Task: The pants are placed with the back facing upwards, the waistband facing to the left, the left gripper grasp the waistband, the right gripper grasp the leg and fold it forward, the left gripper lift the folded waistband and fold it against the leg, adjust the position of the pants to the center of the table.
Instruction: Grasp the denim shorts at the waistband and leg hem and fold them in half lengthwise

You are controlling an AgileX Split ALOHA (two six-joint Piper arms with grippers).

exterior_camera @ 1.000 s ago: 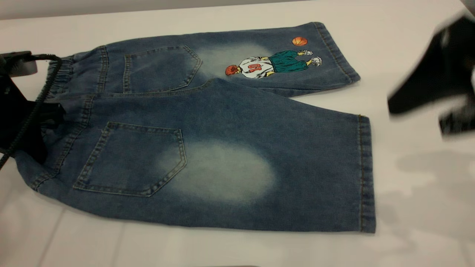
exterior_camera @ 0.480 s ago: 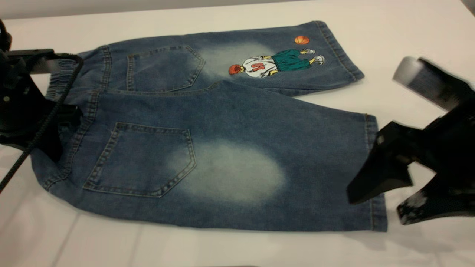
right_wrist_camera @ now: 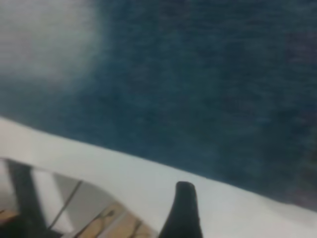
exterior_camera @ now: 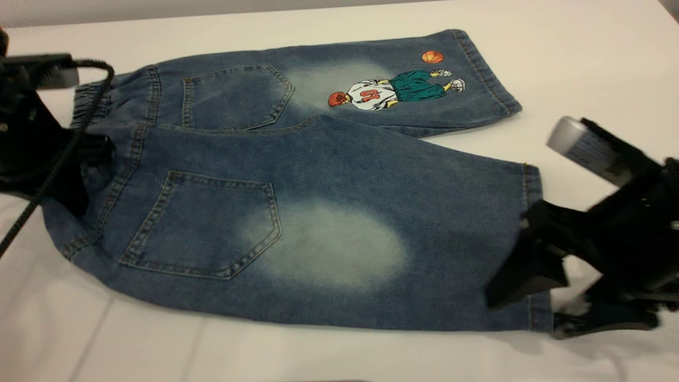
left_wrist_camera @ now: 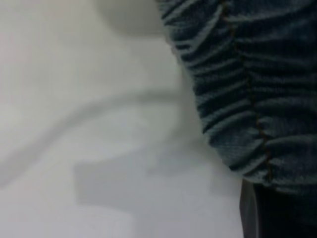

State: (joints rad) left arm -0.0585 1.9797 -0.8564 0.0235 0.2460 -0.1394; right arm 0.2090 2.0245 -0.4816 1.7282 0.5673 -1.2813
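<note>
Soft even light — wrist views blurred

You're at a bare test bench: a plain white table [exterior_camera: 583, 53] fills the exterior view, with only a strip of grey wall [exterior_camera: 159, 10] behind.

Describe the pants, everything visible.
The pants are knee-length blue denim shorts with tan stitching, lying flat, back up, on the white table. Two back pockets and pale faded patches show; the far leg has a basketball-player print. The ruched waistband points left, where the left gripper sits on it. The right gripper, fingers apart, straddles the near leg's hem.
</note>
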